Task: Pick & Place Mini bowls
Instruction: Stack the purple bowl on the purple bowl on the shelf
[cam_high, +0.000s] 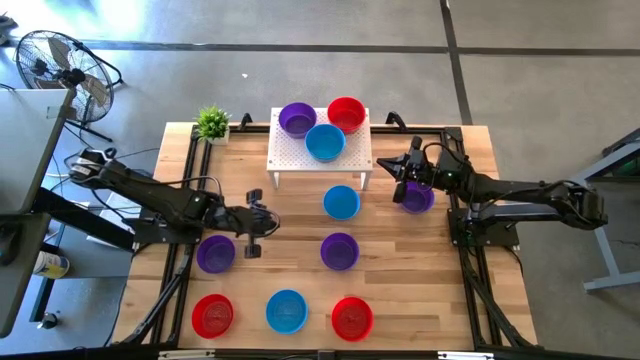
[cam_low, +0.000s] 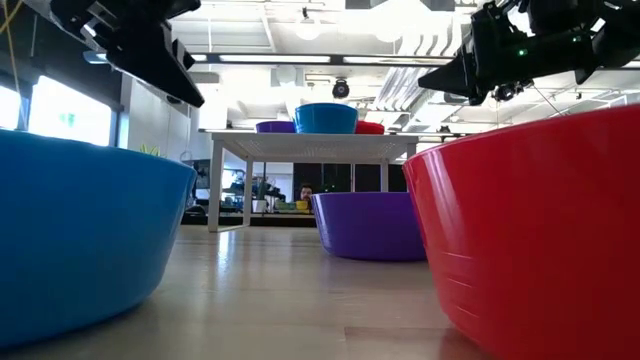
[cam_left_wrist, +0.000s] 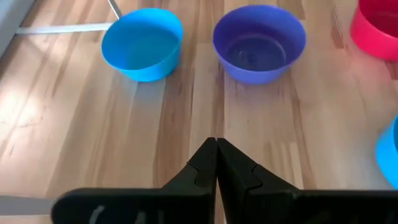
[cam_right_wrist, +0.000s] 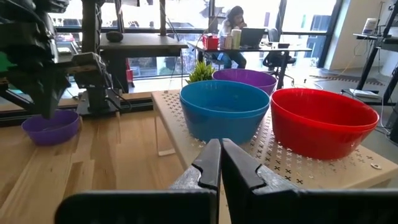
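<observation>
While three bowls (cam_high: 324, 131), purple, blue and red, are seen on the white stand (cam_high: 285, 160) at upper centre and seven more are spread over the table (cam_high: 430, 290) below, the left gripper (cam_high: 262, 222) and right gripper (cam_high: 392, 166) are both held closed and empty.

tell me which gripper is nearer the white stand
Right. The right gripper hovers shut just off the white stand's right edge; the left gripper sits shut farther away, in front of its left legs.
</observation>
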